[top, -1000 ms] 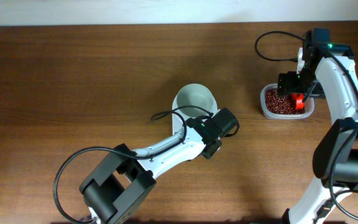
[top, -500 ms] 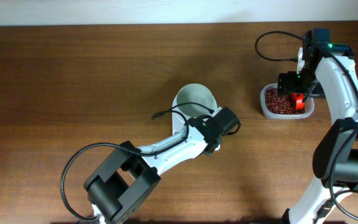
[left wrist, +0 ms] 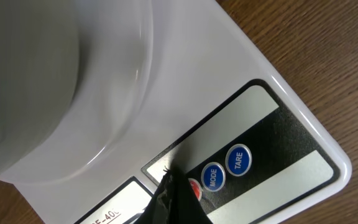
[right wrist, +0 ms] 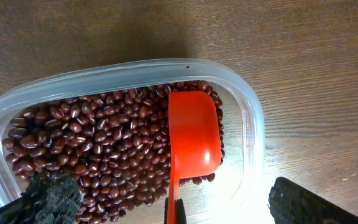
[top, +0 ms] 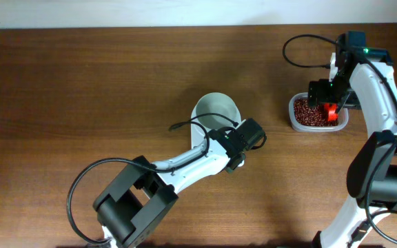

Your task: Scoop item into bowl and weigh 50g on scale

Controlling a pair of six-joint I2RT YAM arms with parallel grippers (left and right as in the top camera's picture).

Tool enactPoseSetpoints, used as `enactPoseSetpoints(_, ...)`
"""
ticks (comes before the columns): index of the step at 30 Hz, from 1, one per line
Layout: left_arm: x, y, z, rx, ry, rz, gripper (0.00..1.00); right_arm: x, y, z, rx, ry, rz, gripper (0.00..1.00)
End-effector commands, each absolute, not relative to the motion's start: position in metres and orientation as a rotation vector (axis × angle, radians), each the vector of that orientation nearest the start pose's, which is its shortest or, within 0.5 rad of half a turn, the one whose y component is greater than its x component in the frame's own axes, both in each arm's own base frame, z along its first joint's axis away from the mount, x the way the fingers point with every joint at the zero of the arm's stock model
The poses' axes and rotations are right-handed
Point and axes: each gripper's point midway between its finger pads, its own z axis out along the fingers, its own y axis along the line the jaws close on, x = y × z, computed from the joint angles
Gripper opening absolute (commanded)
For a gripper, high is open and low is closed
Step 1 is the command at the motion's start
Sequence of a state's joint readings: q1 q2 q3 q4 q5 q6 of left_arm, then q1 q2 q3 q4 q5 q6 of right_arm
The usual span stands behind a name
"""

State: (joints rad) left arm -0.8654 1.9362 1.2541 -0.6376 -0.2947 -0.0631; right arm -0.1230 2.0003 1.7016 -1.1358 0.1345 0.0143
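Observation:
The white bowl [top: 218,110] stands on the white scale [left wrist: 229,74], which the overhead view mostly hides. In the left wrist view the bowl [left wrist: 55,74] fills the upper left. My left gripper [top: 242,142] is shut, and its black tip [left wrist: 176,186] rests at the scale's red button [left wrist: 196,191], beside the blue MODE and TARE buttons. The red-brown beans [right wrist: 104,149] lie in a clear tub [right wrist: 248,124]. A red scoop [right wrist: 194,137] rests on them, holding no beans. My right gripper [right wrist: 182,199] is open, with the scoop's handle between its wide-apart fingers.
The clear tub [top: 293,122] with beans [top: 309,114] and the red scoop [top: 331,112] sits at the right of the wooden table, under my right gripper [top: 324,102]. The scale's display [left wrist: 107,205] shows at the bottom edge. Black cables loop beside both arms.
My left arm shifted slightly a second ago and has held still since. The right arm, scoop and bowl have not moved.

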Motion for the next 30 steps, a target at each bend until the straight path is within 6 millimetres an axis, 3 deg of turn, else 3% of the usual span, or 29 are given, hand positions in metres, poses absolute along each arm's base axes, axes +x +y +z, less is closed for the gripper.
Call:
enactPoseSetpoints(1, 0.2961, -0.2804, 0.0161, 1.072, 2.587, 0.188, 0.00, 0.4068, -0.0740, 0.0905, 0.216, 3.016, -0.231, 0.99)
enactPoseSetpoints(21, 0.2966, -0.2842, 0.0224, 1.076, 2.546, 0.222, 0.00, 0.4067, -0.0739, 0.0905, 0.216, 3.016, -0.230, 0.99)
enactPoseSetpoints(30, 0.2959, -0.2798, 0.0154, 1.073, 2.592, 0.188, 0.00, 0.4067, -0.0739, 0.0905, 0.216, 3.016, -0.230, 0.99)
